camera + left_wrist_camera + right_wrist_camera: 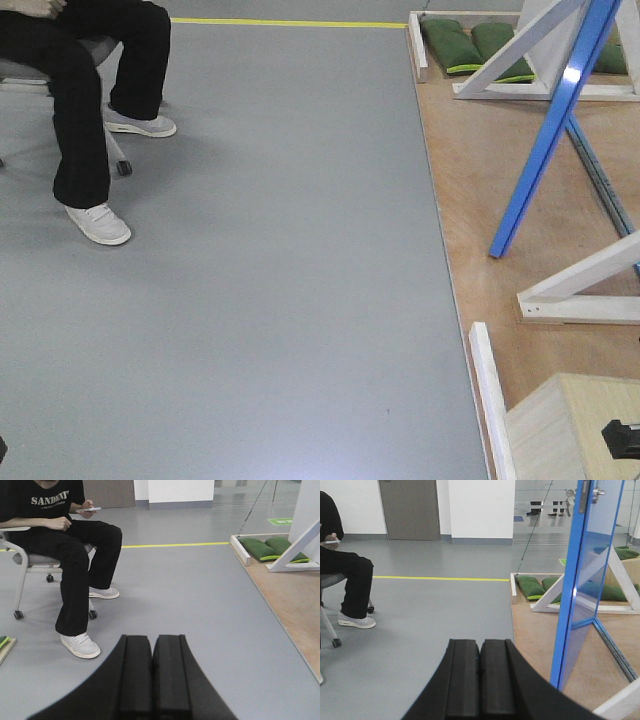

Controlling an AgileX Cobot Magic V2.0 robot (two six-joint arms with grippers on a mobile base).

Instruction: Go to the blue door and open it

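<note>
Your left gripper [152, 677] and right gripper [480, 680] are both closed tight, holding nothing. You find the blue door [581, 590] at two o'clock from the right gripper, upright on the wooden platform [535, 635].

1. The blue door [592, 580] is seen ahead and to the right of the jaws of the right gripper [480, 675], well apart.
2. It is stood upright, its glossy panel viewed nearly edge-on.
3. A silver lever handle [598, 491] is mounted high up.
</note>
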